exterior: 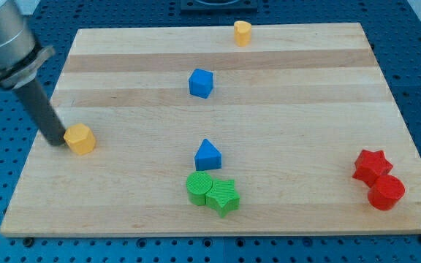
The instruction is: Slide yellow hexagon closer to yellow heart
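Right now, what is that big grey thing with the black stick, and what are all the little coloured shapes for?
The grey thing is my robot arm. It has no hand, only a straight dark rod, and my tip slides along the wooden board to push blocks. Nothing is held; I can only push.

There is just one picture, from one camera looking down at the board.

My tip is at the view's left, right beside the yellow hexagon, on its left side. Far away at the view's top edge stands the yellow heart. My job is to slide the hexagon closer to it.

In the middle are a blue cube and a blue triangle. Below them sit a green cylinder and a green star, close together. At the lower right are a red star and a red cylinder.
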